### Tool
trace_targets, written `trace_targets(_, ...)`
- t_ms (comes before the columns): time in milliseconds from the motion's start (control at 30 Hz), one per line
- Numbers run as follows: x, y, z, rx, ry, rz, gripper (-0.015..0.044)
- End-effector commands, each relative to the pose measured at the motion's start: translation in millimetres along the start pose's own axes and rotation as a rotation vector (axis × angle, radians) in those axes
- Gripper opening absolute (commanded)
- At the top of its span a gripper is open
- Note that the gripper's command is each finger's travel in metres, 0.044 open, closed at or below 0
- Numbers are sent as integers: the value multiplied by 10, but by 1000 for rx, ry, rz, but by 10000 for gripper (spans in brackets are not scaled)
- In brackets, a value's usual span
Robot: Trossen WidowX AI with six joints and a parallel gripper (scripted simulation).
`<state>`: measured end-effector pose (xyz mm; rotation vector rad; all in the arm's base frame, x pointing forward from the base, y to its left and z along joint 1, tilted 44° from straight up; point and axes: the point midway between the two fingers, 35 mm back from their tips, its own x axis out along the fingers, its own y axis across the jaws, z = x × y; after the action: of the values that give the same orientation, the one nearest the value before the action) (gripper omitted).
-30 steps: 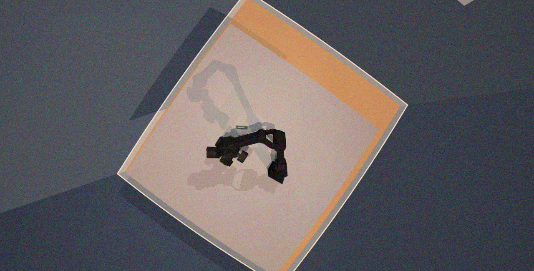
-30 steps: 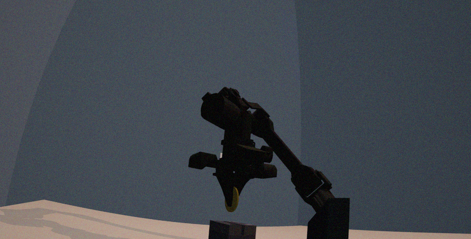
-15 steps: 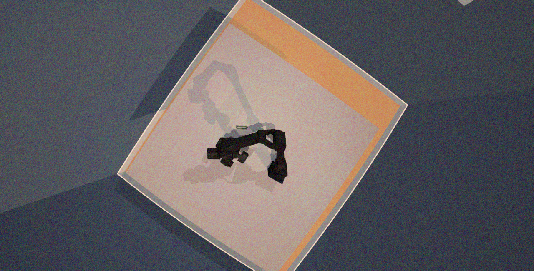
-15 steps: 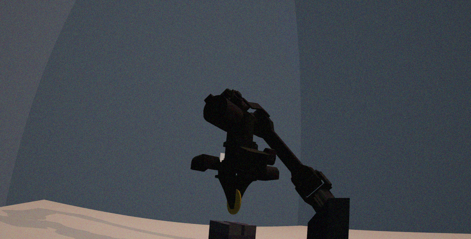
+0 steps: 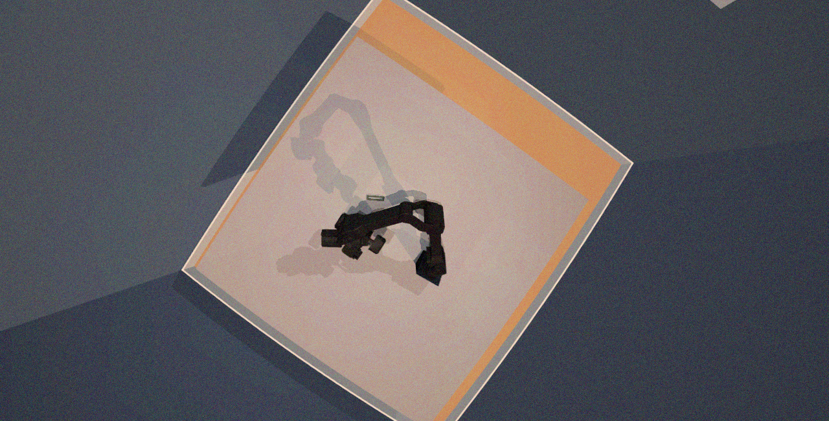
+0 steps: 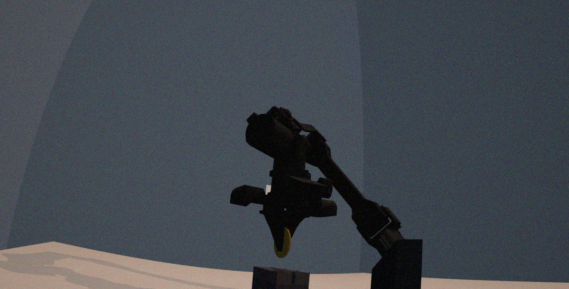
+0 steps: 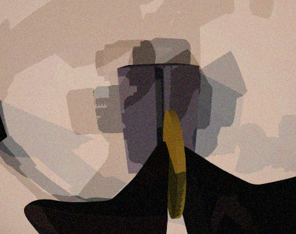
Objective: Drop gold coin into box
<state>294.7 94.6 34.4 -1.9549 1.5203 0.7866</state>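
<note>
My pincer (image 7: 176, 186) looks like matt black plastic, with no shine on its fingers. The coin (image 7: 175, 156) clamped between them is smooth, dull gold, metal-like. The box (image 7: 158, 108) has a flat, matt grey finish; the counter (image 7: 44, 13) is smooth, pale and unglossed.

Coin (image 7: 174, 152) gold; box (image 7: 144, 113) grey, dark slot (image 7: 158, 104); fingers black.

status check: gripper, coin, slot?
Gripper shut on coin, edge-on. Coin hangs above box, not touching. Slot sits just left of coin's edge in wrist view. Nothing between coin and lid.
</note>
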Motion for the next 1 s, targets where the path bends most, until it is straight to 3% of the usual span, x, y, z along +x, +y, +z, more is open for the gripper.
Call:
trace_targets(0, 13, -7, 18, -2, -1, 2, 0)
trace_targets(967, 17, -4, 22, -1, -1, 2, 0)
